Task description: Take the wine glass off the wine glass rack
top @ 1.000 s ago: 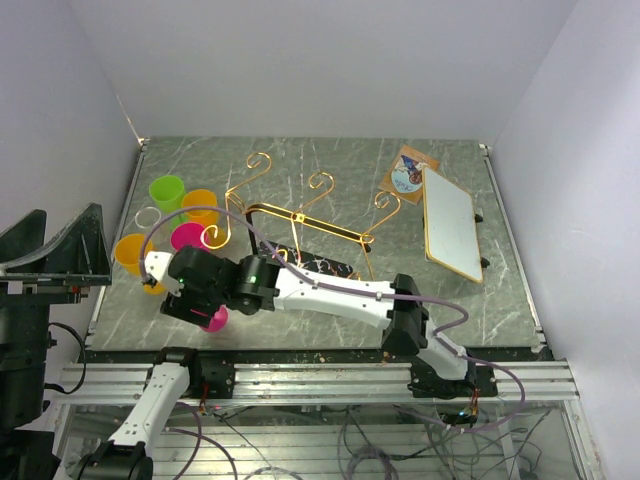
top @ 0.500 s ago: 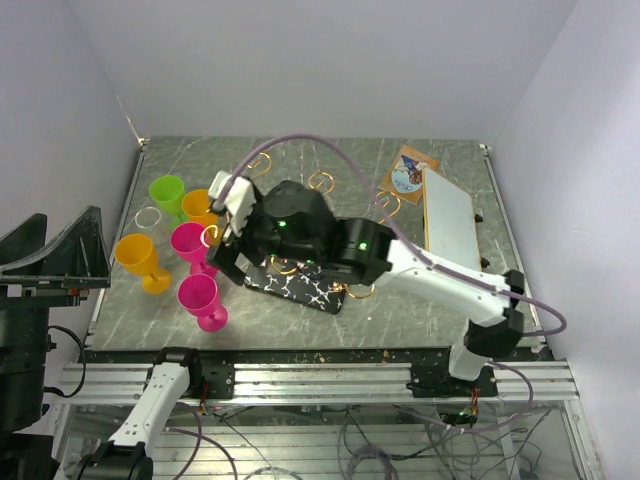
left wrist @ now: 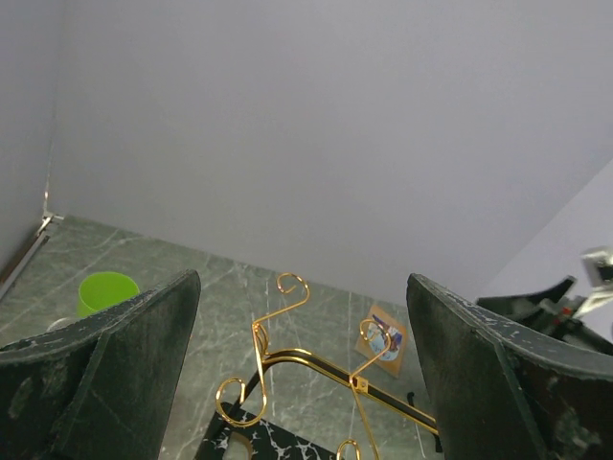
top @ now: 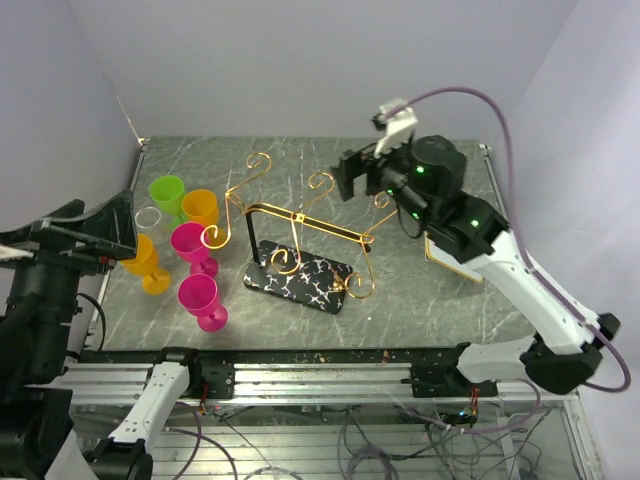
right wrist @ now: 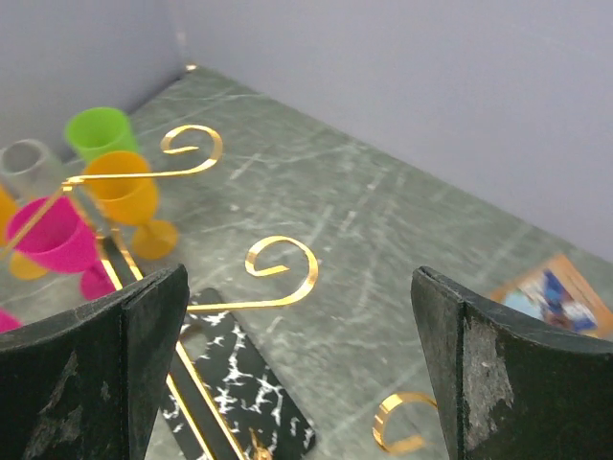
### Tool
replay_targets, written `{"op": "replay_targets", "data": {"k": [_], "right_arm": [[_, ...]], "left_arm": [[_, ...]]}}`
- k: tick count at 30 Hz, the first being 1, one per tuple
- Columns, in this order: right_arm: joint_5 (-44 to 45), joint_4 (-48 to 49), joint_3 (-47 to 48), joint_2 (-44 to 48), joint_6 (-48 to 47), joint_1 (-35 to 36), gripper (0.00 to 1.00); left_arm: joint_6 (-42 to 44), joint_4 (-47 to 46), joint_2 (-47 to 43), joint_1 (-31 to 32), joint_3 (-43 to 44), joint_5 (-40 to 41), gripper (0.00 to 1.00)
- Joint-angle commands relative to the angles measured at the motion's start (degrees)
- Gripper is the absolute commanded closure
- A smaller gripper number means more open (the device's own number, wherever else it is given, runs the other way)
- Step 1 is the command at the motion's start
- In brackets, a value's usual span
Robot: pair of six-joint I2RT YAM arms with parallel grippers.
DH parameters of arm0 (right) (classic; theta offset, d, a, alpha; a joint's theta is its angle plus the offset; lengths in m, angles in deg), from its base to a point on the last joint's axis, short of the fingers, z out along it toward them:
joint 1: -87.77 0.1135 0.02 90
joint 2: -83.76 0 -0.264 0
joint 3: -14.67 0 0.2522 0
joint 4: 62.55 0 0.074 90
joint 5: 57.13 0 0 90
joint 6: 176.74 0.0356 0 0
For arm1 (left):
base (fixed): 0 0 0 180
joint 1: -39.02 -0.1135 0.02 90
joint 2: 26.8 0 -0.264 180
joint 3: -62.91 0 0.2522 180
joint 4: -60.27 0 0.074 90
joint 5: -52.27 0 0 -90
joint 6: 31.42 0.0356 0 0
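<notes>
Since the rack (top: 300, 245) below my right tool (top: 348, 176), spread wide and empty, bears no glass I can see and the glasses (top: 200, 297) stand on the tabletop (top: 420, 290) to its left, I judge the job done.

Pale lilac walls (top: 300, 70) enclose a grey-green marbled table (top: 420, 300).

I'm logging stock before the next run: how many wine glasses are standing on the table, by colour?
Pink glasses: 2
Orange glasses: 2
Green glass: 1
Clear glass: 1
Total: 6
</notes>
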Motion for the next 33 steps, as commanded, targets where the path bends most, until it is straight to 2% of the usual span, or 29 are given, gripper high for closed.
{"op": "replay_targets", "data": {"k": [1,6,12,20,33], "right_arm": [[8.8,1.7,-4.8,8.7,3.1,-2.7,0.00],[14.1,-6.3,-3.6,16.7,4.6,-2.8,0.00],[15.2,-6.7,-8.7,27.5,7.0,-2.8,0.00],[29.3,-12.2,-8.1,33.9,15.7,-2.9,0.00],[27.0,-10.8,-9.0,41.3,23.8,-2.9,0.00]], "left_arm": [[0.0,-0.9,3.2,0.0,-0.6,-4.2,0.01],[-0.1,-1.6,4.1,0.0,-1.4,-5.0,0.01],[-0.6,-1.9,4.9,0.0,-1.5,-7.0,0.01],[-0.3,-1.5,4.9,0.0,-0.3,-7.4,0.01],[-1.7,-1.0,3.8,0.0,-0.2,-7.1,0.03]]}}
